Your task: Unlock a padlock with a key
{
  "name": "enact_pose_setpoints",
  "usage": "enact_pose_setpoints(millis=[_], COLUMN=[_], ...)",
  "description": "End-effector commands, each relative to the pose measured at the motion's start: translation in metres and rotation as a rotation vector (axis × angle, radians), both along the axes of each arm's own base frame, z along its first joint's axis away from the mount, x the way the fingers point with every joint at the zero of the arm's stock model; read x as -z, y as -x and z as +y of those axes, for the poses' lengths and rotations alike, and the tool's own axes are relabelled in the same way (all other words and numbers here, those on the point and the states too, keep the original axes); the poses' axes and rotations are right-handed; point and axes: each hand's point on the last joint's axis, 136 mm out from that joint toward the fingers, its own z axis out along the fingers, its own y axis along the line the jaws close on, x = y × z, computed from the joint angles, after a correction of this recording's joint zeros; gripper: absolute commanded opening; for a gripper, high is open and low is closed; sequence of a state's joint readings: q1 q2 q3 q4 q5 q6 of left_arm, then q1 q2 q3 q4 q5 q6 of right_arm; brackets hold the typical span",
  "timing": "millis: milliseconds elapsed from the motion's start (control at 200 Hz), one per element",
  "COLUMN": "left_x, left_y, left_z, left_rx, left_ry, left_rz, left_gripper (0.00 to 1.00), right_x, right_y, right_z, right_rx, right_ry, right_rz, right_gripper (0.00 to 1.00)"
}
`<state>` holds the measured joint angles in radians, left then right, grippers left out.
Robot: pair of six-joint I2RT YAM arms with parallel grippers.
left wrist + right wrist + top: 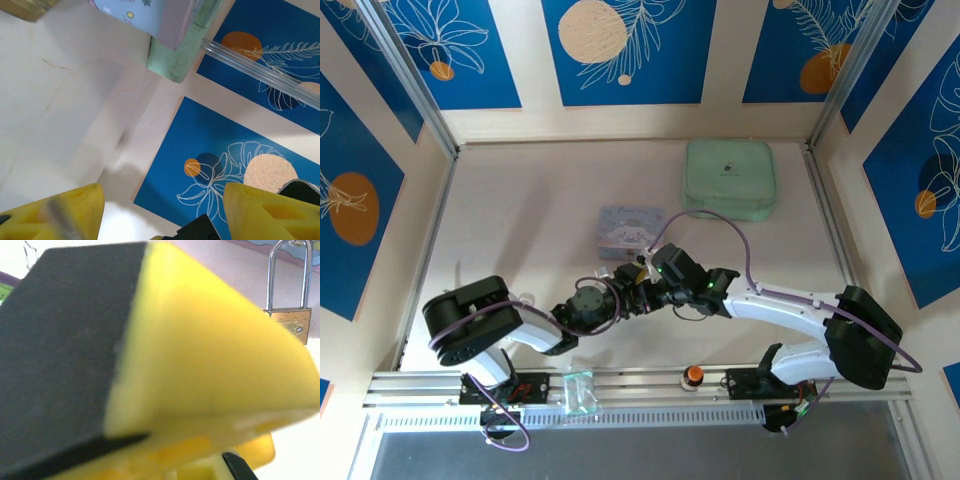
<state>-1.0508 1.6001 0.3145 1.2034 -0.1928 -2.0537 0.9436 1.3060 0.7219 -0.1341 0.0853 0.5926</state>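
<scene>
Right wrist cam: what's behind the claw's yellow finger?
The padlock sits behind the yellow finger. Its silver shackle and most of the brass body show. The finger covers the body's lower left corner, and whatever lies below that edge is hidden.

A pale blue cartoon tin is set near the middle of the white table, with a mint green case placed beyond it toward the back right. An orange-topped knob and a clear plastic bag are seen on the metal rail at the near edge. Blue leaf-patterned panels are mounted on the walls.
</scene>
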Motion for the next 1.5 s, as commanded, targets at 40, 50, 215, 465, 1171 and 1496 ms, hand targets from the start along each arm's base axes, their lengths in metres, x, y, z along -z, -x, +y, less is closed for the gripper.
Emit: enact_pose_setpoints(millis=[40,50,215,465,1171,1496], left_x=[0.003,0.003,0.006,0.008,0.003,0.006], left_y=[0.004,0.004,0.004,0.005,0.004,0.005], left_z=[0.006,0.006,0.014,0.019,0.047,0.054], left_rx=[0.000,0.001,-0.007,0.005,-0.044,-0.052], left_ry=[-0.077,-0.083,-0.157,-0.263,-0.406,-0.434], left_rz=[-0.014,-0.015,-0.027,-0.036,-0.072,-0.062], left_gripper=[0.55,0.54,0.46,0.34,0.32,0.19], right_x=[-0.008,-0.008,-0.009,-0.012,-0.017,-0.017], right_y=[0.005,0.005,0.005,0.004,0.009,0.011], right_z=[-0.001,-0.001,-0.004,-0.008,-0.012,-0.012], right_rx=[-0.008,-0.006,-0.006,0.005,-0.012,-0.016], right_ry=[-0.031,-0.029,-0.026,-0.033,-0.070,-0.081], right_rz=[-0.011,-0.011,-0.019,-0.034,-0.046,-0.049], right_gripper=[0.00,0.00,0.00,0.00,0.00,0.00])
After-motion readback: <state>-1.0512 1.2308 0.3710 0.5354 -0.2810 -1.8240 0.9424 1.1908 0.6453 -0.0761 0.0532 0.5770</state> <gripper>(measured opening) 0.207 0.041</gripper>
